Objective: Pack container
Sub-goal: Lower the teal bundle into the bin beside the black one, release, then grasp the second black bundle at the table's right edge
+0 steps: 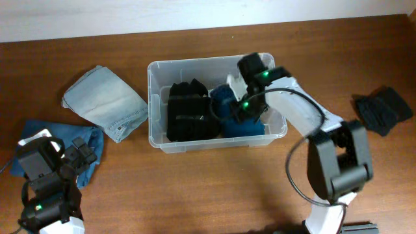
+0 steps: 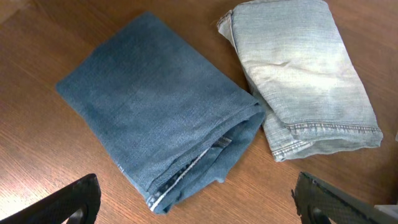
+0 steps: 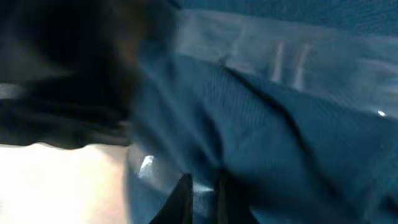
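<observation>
The clear container [image 1: 153,104] stands mid-table. It holds a folded black garment [image 1: 190,114] on the left and a dark blue garment [image 1: 242,127] on the right. My right gripper [image 1: 244,107] is down inside it, fingers nearly together [image 3: 202,193] and pinching the dark blue garment [image 3: 280,124], with the black garment [image 3: 62,62] beside it. My left gripper [image 1: 81,156] is open and empty [image 2: 196,199], hovering over the near edge of folded blue jeans [image 2: 155,118] on the table at far left.
Folded light-wash jeans [image 1: 104,101] lie left of the container, next to the blue jeans [image 1: 39,130]; they also show in the left wrist view [image 2: 305,81]. A black cloth [image 1: 383,109] lies at the far right edge.
</observation>
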`<state>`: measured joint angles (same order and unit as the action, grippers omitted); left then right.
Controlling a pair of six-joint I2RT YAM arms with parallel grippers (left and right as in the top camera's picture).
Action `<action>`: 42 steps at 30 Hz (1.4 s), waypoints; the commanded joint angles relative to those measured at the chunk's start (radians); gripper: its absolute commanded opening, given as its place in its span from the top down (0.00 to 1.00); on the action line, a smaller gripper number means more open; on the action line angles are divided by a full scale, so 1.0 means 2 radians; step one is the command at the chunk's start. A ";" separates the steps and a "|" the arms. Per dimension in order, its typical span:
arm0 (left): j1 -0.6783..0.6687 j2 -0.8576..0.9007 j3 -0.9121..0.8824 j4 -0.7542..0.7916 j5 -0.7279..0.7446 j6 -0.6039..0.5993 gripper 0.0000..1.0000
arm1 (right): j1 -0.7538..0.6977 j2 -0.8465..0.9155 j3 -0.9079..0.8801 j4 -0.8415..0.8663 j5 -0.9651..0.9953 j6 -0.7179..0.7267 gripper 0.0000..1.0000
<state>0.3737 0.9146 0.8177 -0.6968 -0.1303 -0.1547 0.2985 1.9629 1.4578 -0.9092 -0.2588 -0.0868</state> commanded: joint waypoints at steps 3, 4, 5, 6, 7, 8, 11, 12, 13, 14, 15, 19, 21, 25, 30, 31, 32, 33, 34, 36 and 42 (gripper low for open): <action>0.003 0.001 0.010 0.000 0.006 -0.005 0.01 | -0.008 -0.001 0.021 -0.022 0.044 0.001 0.89; 0.003 0.001 0.010 0.000 0.006 -0.005 0.01 | -0.009 -0.009 0.040 -0.032 0.044 0.000 0.88; 0.003 0.001 0.010 0.000 0.006 -0.005 0.01 | -0.010 -0.018 0.060 -0.042 0.048 0.001 0.88; 0.003 0.001 0.010 0.000 0.006 -0.005 0.01 | -0.010 -0.027 0.082 -0.051 0.056 0.001 0.87; 0.003 0.001 0.010 0.000 0.005 -0.005 0.00 | -0.013 -0.039 0.105 -0.059 0.064 0.001 0.75; 0.003 0.001 0.010 0.000 0.005 -0.005 0.01 | -0.017 -0.051 0.127 -0.064 0.076 0.010 0.52; 0.003 0.001 0.010 0.000 0.006 -0.005 0.00 | -0.047 -0.085 0.176 -0.065 0.107 0.061 0.01; 0.003 0.001 0.010 0.000 0.006 -0.005 0.01 | -0.069 -0.097 0.187 -0.059 0.109 0.088 0.01; 0.003 0.001 0.010 0.000 0.006 -0.005 0.01 | -0.088 -0.105 0.192 -0.055 0.107 0.108 0.02; 0.003 0.001 0.010 0.000 0.006 -0.005 0.01 | -0.118 -0.114 0.194 -0.049 0.103 0.134 0.01; 0.003 0.001 0.010 0.000 0.006 -0.005 0.01 | -0.148 -0.120 0.194 -0.048 0.094 0.154 0.02; 0.003 0.001 0.010 0.000 0.006 -0.005 0.01 | -0.291 -0.112 0.188 -0.064 0.030 0.179 0.02; 0.003 0.001 0.010 0.000 0.005 -0.005 0.01 | -0.360 -0.100 0.179 -0.066 0.009 0.179 0.02; 0.003 0.001 0.010 0.000 0.006 -0.005 0.01 | -0.476 -0.068 0.150 -0.056 0.007 0.177 0.02; 0.003 0.001 0.010 0.000 0.006 -0.005 0.01 | -0.591 -0.003 0.136 -0.028 -0.031 0.152 0.02; 0.003 0.001 0.010 0.000 0.006 -0.005 0.01 | -0.608 0.012 0.136 -0.021 -0.052 0.140 0.02; 0.003 0.001 0.010 0.000 0.005 -0.005 0.01 | -0.623 0.025 0.136 -0.017 -0.070 0.134 0.02; 0.003 0.001 0.010 0.000 0.005 -0.005 0.01 | -0.635 0.040 0.136 -0.014 -0.081 0.133 0.02; 0.003 0.001 0.010 0.000 0.006 -0.005 0.01 | -0.645 0.054 0.136 -0.012 -0.089 0.133 0.02; 0.003 0.001 0.010 0.000 0.006 -0.005 0.01 | -0.659 0.080 0.136 -0.006 -0.108 0.117 0.02; 0.003 0.001 0.010 0.000 0.006 -0.005 0.01 | -0.663 0.158 0.136 0.016 -0.192 0.066 0.02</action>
<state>0.3737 0.9146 0.8173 -0.6968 -0.1303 -0.1547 -1.0451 2.2147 1.7348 -0.8936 -0.4946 0.1226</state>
